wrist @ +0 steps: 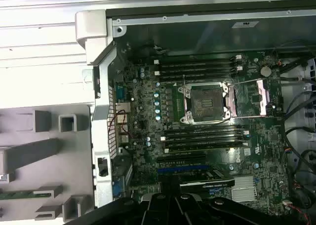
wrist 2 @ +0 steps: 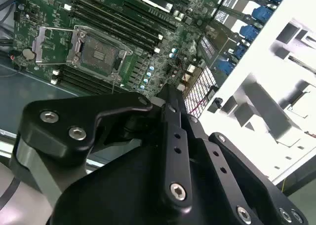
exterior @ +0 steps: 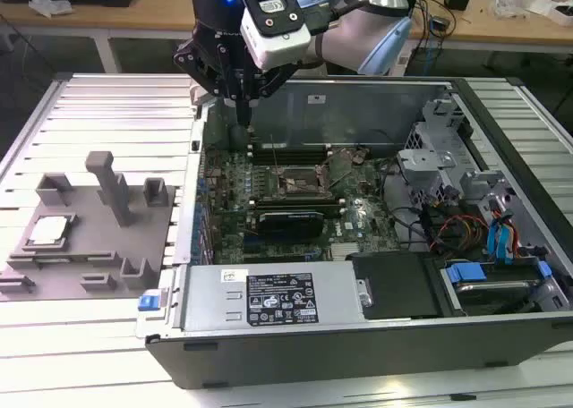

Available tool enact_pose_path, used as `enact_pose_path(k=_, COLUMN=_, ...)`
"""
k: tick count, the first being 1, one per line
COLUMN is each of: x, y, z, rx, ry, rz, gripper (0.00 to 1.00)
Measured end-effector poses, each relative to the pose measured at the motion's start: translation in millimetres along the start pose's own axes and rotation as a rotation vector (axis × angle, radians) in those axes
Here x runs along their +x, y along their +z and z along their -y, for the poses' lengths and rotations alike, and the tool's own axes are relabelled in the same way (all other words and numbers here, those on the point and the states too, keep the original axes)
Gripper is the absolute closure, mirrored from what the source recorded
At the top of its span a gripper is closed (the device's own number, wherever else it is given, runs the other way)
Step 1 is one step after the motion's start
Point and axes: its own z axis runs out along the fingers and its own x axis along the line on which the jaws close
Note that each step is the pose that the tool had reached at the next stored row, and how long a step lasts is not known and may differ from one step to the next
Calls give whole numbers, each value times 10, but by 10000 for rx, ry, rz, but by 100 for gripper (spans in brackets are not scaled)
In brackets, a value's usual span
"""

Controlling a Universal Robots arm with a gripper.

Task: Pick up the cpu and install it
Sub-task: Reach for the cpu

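Observation:
The cpu, a thin silvery square, lies flat in a recess of the grey fixture plate at the exterior view's left, outside the computer case. My gripper hangs above the case's back corner on the exterior view's left, over the motherboard's edge and well away from the cpu. Its fingers are shut together with nothing between them. The cpu socket sits in the middle of the green motherboard with its bay bare and its load plate flipped aside; it is also seen as the socket and the socket.
The open computer case lies on a slatted metal table. A power supply lines its near side, and a drive cage with cables stands at the exterior view's right. Grey posts rise from the fixture plate. Memory slots flank the socket.

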Motion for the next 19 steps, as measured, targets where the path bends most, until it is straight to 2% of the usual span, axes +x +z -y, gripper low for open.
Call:
enact_pose_path(k=11, x=3, y=0, z=0, rx=0, ry=0, rz=-1, gripper=89)
enact_pose_path(k=14, x=15, y=0, z=0, rx=0, ry=0, rz=0, gripper=89)
enact_pose_path(k=19, x=75, y=0, z=-13, rx=10, ry=0, rz=1, gripper=89)
